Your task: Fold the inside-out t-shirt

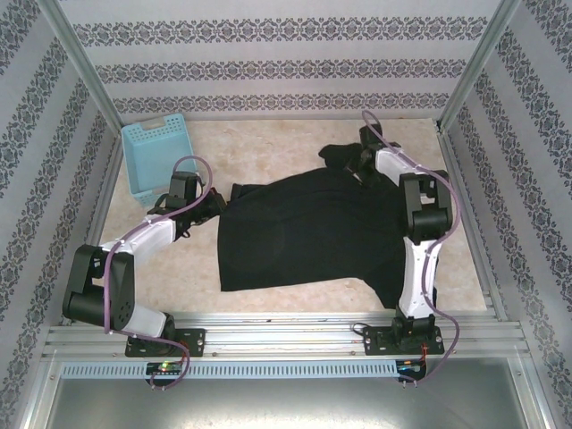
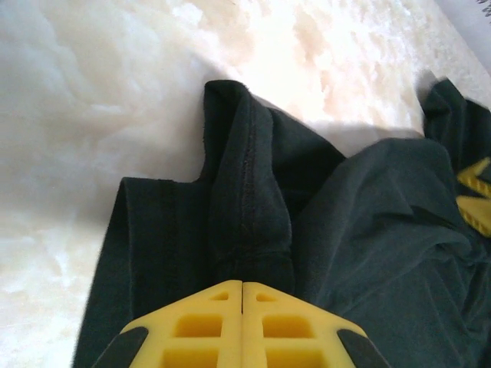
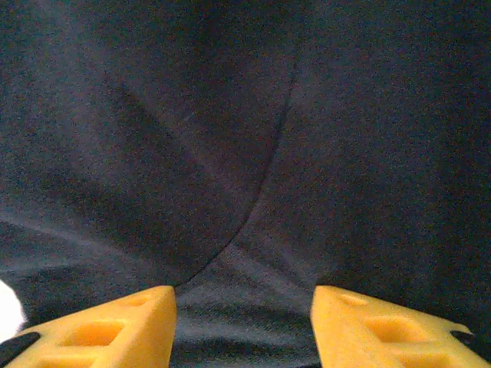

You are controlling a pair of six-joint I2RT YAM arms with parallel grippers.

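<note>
Patterned walls (image 1: 268, 54) box in a pale marbled table (image 1: 295, 143), and I can see the black t-shirt (image 1: 304, 232) spread mostly flat across its middle, between my two arms. A light blue basket (image 1: 159, 159) sits in the far left corner, apart from the t-shirt. My left gripper (image 2: 242, 285) is pressed together at the t-shirt's left edge, pinching a raised ridge of seamed fabric. My right gripper (image 3: 244, 300) is at the bunched far right corner, fingers spread, with dark cloth filling the gap between them
</note>
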